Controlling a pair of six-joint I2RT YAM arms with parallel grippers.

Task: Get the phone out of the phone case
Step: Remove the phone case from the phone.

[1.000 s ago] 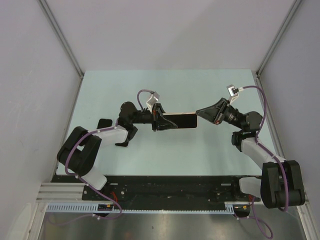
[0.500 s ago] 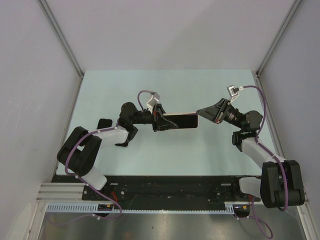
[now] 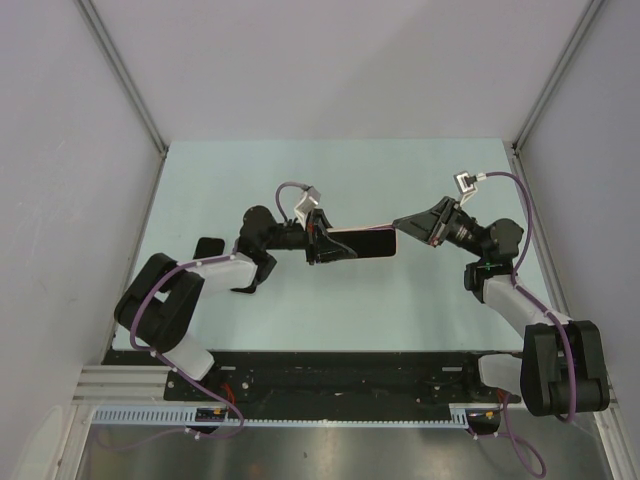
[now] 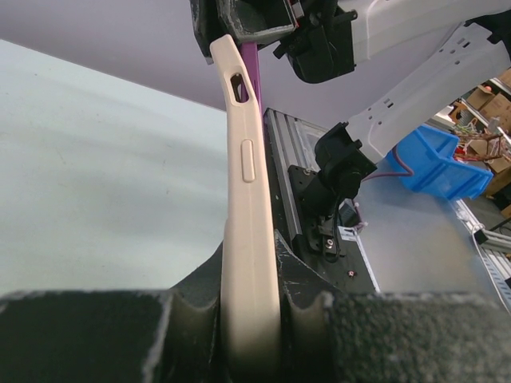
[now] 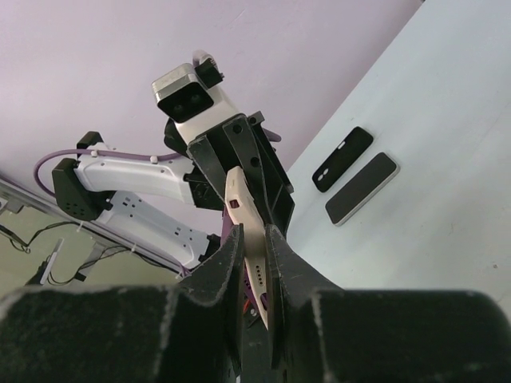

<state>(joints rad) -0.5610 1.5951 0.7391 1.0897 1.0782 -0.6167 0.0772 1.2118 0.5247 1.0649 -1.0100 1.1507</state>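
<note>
My left tool [image 4: 249,307] is clamped shut on the near end of a cream phone case [image 4: 243,159], which stands on its long edge between the two fingers. My right tool [image 5: 254,247] faces it from the other side and is pinched closed on the far end of the same case. The case spans the gap from one tool to the other, held up off the surface [image 3: 300,170].

The phone [image 3: 362,243] sits in the case, its dark screen face showing from above just past the left tool's tips. From the left wrist, a thin purple strip of its body shows beside the cream edge near the right tool.

The left arm [image 3: 215,268] reaches forward and inward, its wrist turned so the tool points sideways toward the right one. The right arm [image 3: 510,300] rises from its base and bends inward, its tool angled toward the left.

Beyond the left tool, seen from the right wrist, two more flat items lie side by side on the surface: one black case [image 5: 342,159] with a camera cut-out, and one dark slab [image 5: 362,188] with a pale rim.

Count: two arms, two tools, one held case, one phone in it.
</note>
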